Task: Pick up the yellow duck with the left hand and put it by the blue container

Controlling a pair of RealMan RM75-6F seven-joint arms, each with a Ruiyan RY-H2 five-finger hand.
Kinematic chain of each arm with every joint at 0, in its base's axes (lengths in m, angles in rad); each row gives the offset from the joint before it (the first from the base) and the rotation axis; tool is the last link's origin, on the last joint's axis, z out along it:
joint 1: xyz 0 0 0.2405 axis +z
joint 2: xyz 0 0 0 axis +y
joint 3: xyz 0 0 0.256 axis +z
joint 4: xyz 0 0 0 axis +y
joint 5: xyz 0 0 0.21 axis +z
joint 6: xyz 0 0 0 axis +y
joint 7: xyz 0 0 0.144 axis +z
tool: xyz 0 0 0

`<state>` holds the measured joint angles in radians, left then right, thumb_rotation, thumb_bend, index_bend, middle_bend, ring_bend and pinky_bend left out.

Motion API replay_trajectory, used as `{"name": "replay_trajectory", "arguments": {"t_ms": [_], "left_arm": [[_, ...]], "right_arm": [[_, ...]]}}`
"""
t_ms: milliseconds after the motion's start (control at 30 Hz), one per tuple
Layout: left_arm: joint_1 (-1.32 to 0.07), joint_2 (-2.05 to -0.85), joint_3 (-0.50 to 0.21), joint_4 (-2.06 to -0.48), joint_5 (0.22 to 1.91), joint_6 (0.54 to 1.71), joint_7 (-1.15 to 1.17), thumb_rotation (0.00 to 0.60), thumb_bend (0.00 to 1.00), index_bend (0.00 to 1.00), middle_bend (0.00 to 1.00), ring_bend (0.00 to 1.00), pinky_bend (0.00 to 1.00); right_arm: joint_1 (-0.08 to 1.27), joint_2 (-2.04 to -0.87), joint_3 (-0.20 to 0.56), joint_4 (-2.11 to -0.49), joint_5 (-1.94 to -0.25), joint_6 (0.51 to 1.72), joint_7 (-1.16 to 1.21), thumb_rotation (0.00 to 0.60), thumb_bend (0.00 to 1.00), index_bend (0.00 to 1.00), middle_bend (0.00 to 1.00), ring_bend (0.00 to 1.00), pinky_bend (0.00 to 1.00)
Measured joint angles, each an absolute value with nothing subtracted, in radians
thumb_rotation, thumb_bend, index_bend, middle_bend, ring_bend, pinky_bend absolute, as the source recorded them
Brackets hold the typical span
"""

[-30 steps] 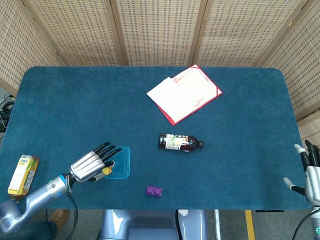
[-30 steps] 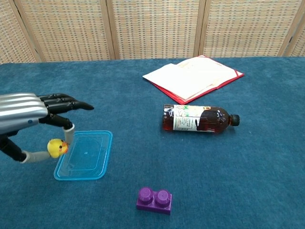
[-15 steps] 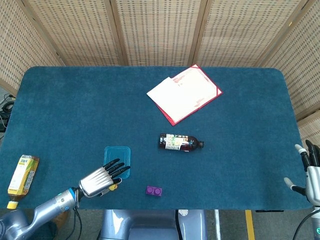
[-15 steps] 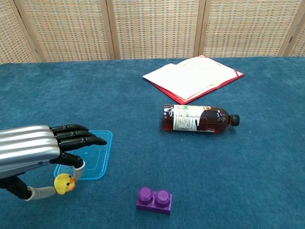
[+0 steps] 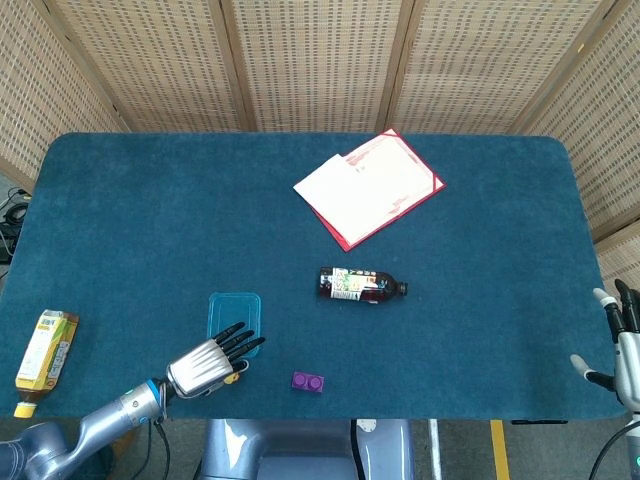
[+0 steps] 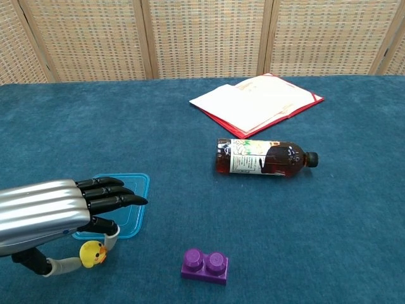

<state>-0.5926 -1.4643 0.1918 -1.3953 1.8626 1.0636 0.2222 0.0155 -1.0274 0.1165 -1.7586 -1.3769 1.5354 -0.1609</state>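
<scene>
1. Two hands in frame: left hand [image 6: 60, 215] low at near-left of worktop [image 5: 150, 220], metallic ribbed back, black fingers [image 6: 114, 193] stretched forward over near edge of blue container [image 6: 136, 190].
2. Yellow duck [image 6: 92, 252] pinched between thumb and a finger under the palm, just in front of the container's near edge; small, rounded, glossy. Contact with the worktop not discernible.
3. Blue container: shallow translucent plastic, rectangular with rounded corners, flat on the cloth, partly hidden by the hand in chest view; partly hidden in head view [image 5: 234, 312] too.
4. Right hand [image 5: 622, 345] at far right edge of head view, fingers apart, pointing up, nothing held.
5. Worktop covered in teal, felt-like fabric, rounded far corners.
6. Bottle [image 6: 266, 157] lying on its side mid-worktop, dark liquid, printed label, black cap pointing right.
7. Purple brick [image 6: 204, 265], two studs, hard plastic, near edge, right of the duck, apart from it.
8. Red folder [image 6: 259, 102] open at back, white sheets on top.
9. Yellow-labelled bottle [image 5: 43, 349] on the far-left edge in head view.
10. Woven cane screens [image 6: 202, 38] behind the worktop.
</scene>
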Motion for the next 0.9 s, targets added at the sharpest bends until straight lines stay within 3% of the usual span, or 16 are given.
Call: {"name": "replay_trajectory", "arguments": {"t_ms": [233,333,700,900], "left_arm": [[-0.599,-1.463,0.194,-1.397,1.853,1.048,0.215,0.600,0.30,0.37,0.00,0.00,0.00],[-0.600,-1.460,0.198,-1.399,1.856,1.053,0.208,0.600,0.23,0.28,0.00,0.00,0.00],[-0.593,-1.408,0.188,-1.436,1.861,1.135,0.166,0.600,0.22,0.02,0.00,0.00,0.00],[-0.561,-1.298,0.129,-1.519,1.793,1.245,0.127,0.600,0.15,0.00,0.00,0.00,0.00]], "right_arm": [[0.015,-1.026,0.117,-1.759,-1.376,1.535,-0.158,0.600,0.00,0.13,0.00,0.00,0.00],[0.015,-1.025,0.117,-1.760,-1.376,1.535,-0.156,0.600,0.00,0.13,0.00,0.00,0.00],[0.011,-1.019,0.116,-1.765,-1.381,1.540,-0.147,0.600,0.00,0.13,0.00,0.00,0.00],[0.008,-1.013,0.113,-1.773,-1.392,1.546,-0.136,0.600,0.00,0.13,0.00,0.00,0.00]]}}
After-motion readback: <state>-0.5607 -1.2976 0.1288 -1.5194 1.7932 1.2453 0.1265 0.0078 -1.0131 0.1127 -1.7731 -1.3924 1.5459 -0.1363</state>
